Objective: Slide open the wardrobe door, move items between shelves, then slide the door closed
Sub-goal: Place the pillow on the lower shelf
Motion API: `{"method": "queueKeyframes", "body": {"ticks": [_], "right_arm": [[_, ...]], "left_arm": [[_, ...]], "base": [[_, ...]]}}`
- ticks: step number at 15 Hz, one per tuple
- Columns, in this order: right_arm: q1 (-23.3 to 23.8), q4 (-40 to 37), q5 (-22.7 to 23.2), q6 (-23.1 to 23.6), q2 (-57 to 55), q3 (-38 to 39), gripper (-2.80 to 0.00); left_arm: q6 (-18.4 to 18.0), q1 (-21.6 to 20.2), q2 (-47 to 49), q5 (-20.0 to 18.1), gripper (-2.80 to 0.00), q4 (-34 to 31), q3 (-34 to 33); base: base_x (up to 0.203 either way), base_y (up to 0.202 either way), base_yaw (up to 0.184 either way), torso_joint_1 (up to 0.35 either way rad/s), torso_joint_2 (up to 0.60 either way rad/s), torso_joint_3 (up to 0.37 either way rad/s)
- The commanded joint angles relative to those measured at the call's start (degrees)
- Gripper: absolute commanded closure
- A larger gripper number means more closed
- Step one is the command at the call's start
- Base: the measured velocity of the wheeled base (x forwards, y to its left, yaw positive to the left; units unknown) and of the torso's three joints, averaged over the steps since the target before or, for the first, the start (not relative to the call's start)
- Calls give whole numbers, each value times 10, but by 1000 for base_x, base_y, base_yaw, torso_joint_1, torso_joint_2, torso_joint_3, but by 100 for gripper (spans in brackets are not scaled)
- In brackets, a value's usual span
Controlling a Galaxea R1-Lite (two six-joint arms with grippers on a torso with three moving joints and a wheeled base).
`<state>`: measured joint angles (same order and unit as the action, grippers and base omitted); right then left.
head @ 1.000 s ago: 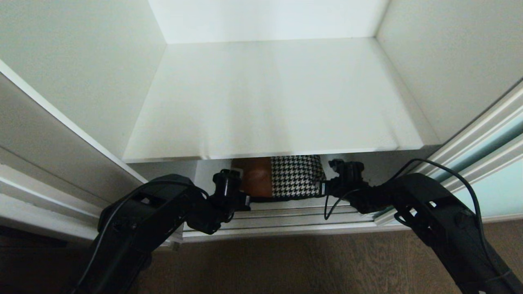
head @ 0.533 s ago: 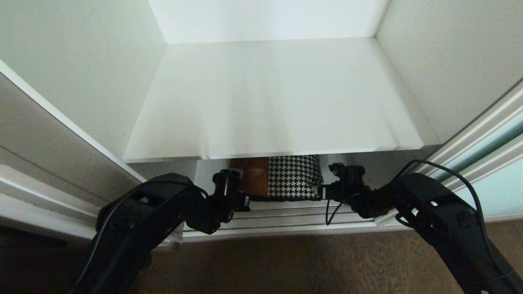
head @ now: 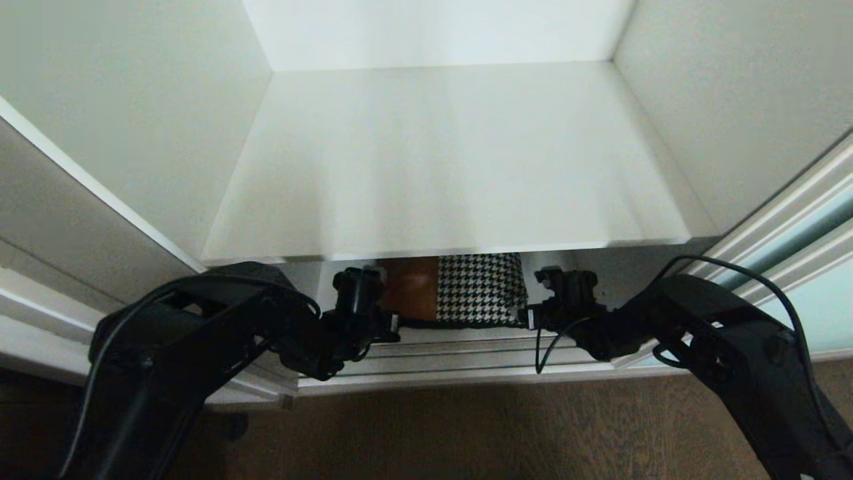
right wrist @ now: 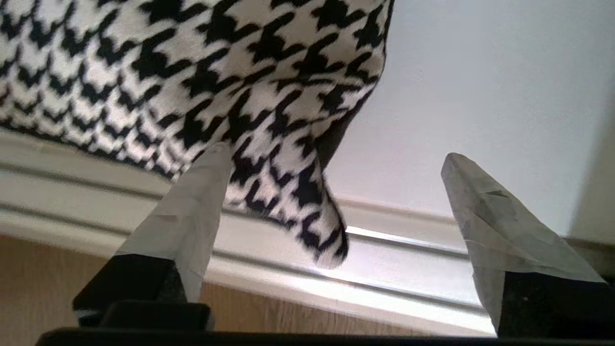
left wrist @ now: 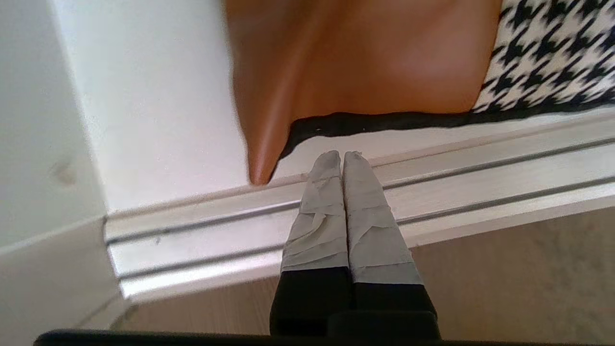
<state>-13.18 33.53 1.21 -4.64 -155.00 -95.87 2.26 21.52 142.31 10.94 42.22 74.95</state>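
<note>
Two grippers at the wardrobe's bottom edge. Right gripper (right wrist: 336,163) now spread wide, cushion (head: 476,288) corner loose between its fingers – let go, not held. Left gripper (left wrist: 342,161) pressed shut on nothing, just off the tan corner. Cushion down on the bottom shelf (left wrist: 158,105), touching the door track (left wrist: 480,158) – move probably done. Most of the cushion hidden under the upper shelf (head: 440,160); sliding wardrobe door (head: 810,313) cut off at right.

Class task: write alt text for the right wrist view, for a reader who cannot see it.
The right gripper, open, frames a corner of the houndstooth cushion that hangs over the silvery door track. One finger overlaps the fabric; a white shelf lies beyond.
</note>
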Motion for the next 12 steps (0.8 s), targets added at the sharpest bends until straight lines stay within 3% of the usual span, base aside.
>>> {"method": "queueKeyframes", "body": {"ticks": [1, 3, 12], "right_arm": [[1, -3, -3, 10, 26, 26, -280], [6, 1, -10, 19, 41, 64, -280], [5, 79, -13, 14, 137, 245, -280]], "left_arm": [[5, 6, -38, 18, 0, 7, -35], [6, 6, -39, 42, 0, 23, -46], [26, 13, -136, 79, 0, 33, -158]], "base": [[0, 0, 0, 0, 0, 0], [0, 0, 0, 0, 0, 0], [0, 0, 0, 0, 0, 0]]}}
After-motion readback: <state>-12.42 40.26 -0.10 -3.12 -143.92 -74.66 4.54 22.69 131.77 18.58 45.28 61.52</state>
